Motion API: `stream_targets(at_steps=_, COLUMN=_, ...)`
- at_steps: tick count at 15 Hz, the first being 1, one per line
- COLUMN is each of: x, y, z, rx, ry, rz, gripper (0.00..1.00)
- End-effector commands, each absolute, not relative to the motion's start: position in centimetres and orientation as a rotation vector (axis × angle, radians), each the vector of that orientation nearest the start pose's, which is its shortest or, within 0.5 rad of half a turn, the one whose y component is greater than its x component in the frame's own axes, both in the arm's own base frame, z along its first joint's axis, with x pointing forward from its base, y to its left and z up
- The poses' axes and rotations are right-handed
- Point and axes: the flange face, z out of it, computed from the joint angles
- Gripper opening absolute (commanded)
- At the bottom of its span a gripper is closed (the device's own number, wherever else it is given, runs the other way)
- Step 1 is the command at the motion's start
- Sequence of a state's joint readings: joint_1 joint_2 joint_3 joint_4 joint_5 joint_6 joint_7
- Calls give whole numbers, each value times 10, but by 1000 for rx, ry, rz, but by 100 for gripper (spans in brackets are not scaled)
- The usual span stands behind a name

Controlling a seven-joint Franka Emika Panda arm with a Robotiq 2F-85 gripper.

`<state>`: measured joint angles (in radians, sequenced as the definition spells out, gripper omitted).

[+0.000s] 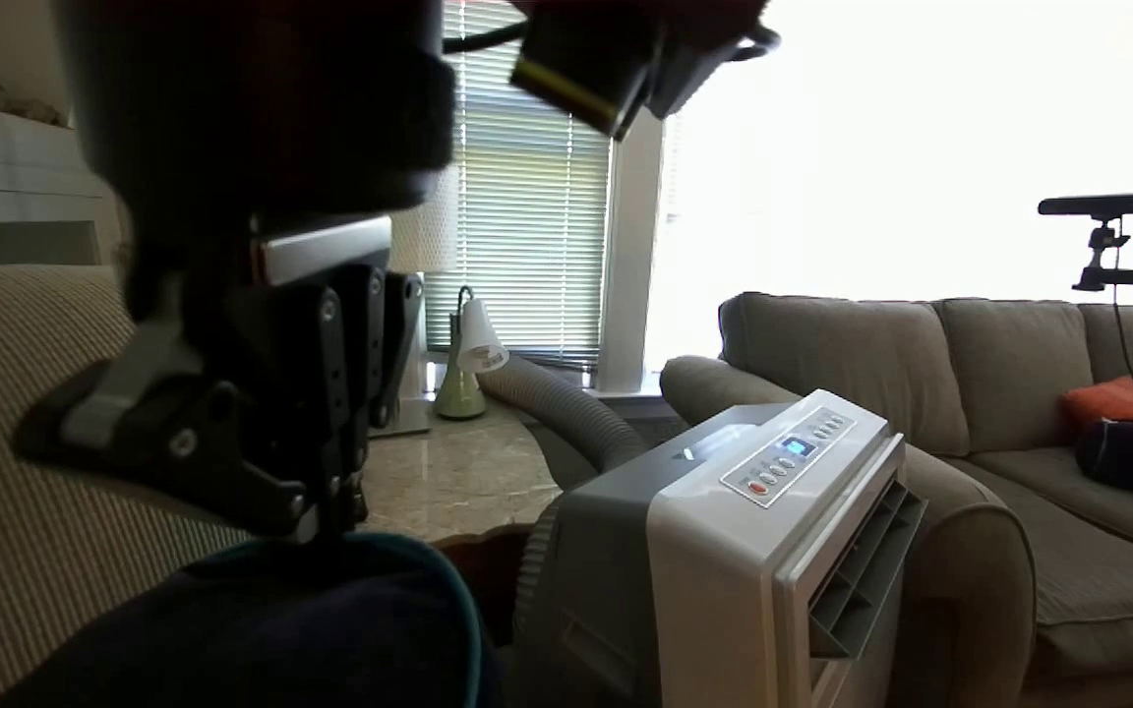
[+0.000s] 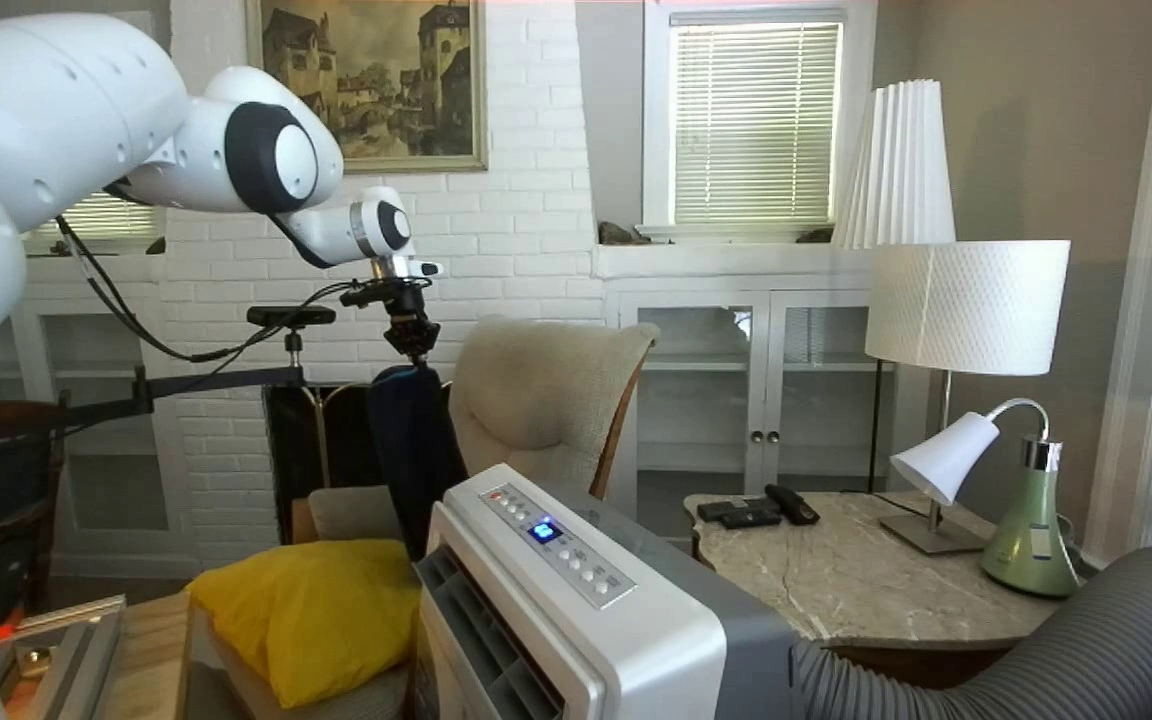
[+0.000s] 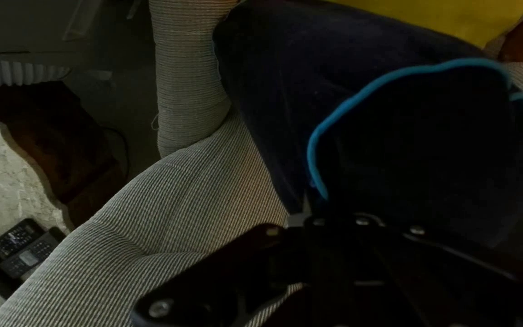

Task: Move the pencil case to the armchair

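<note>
The pencil case, a dark oblong fabric pouch with a teal edge stripe, hangs lengthwise from my gripper in an exterior view (image 2: 411,440). It also shows in an exterior view (image 1: 330,629) and the wrist view (image 3: 379,136). My gripper (image 2: 420,358) is shut on its upper end; it shows close up in an exterior view (image 1: 321,526) and the wrist view (image 3: 318,211). The beige ribbed armchair (image 2: 536,400) is beside and below the pouch; its fabric also shows in an exterior view (image 1: 26,393) and the wrist view (image 3: 189,218). I cannot tell whether the pouch touches it.
A yellow cushion (image 2: 326,610) lies near the pouch's lower end. A portable air conditioner (image 2: 576,590) with a thick hose (image 2: 1016,660) stands close by. A marble-topped side table (image 2: 866,570) holds lamps and remotes. A grey-olive sofa (image 1: 842,374) stands beyond the air conditioner.
</note>
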<state>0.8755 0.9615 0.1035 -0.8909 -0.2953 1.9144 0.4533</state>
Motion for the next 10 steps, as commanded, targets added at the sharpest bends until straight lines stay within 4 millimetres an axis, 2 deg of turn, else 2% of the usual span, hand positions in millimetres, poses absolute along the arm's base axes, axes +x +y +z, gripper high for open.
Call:
stream_targets(at_steps=1, x=498, y=630, z=317, rx=-3076, ry=-976, rz=-239, gripper=1)
stream_targets(at_steps=5, x=502, y=630, z=304, rx=-3082, ry=-1019, rz=-215, gripper=1)
stream_targets(at_steps=10, x=496, y=642, z=291, rx=-3049, ry=-1045, rz=-227, gripper=1)
